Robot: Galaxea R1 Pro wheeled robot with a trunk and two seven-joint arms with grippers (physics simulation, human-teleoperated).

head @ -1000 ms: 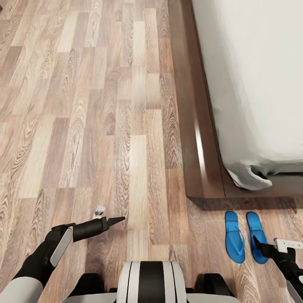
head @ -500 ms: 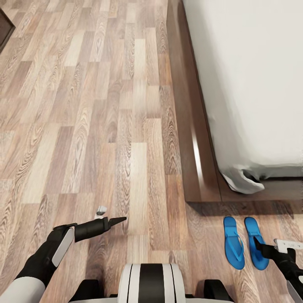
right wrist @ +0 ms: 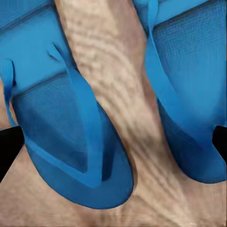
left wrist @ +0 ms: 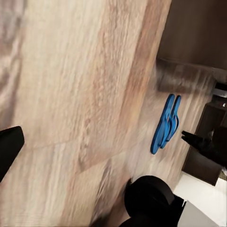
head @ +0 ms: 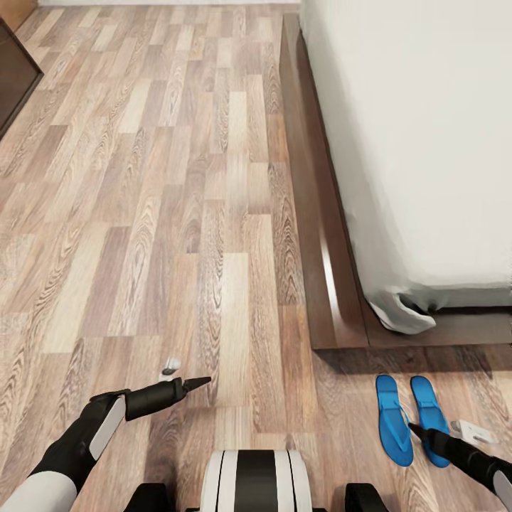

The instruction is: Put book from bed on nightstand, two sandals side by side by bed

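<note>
sandals: two bright blue flat sandals (head: 411, 418) lying side by side on the plank floor, just off the bed's (head: 334, 284) dark wooden foot corner
right claw (head: 414, 429): hovering over their toe ends, fingers spread, gripping nothing
long axis: pointing toward the bed
left claw (head: 190, 384): well apart, holding nothing

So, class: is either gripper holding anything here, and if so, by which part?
Nothing is held. The left gripper hangs over bare floor. The right gripper is just above the two sandals, fingertips spread, gripping neither.

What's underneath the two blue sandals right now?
Both sandals lie flat on the wood-plank floor, just past the bed frame's corner. A strip of bare planks shows between them; whatever is directly beneath the soles is covered.
</note>
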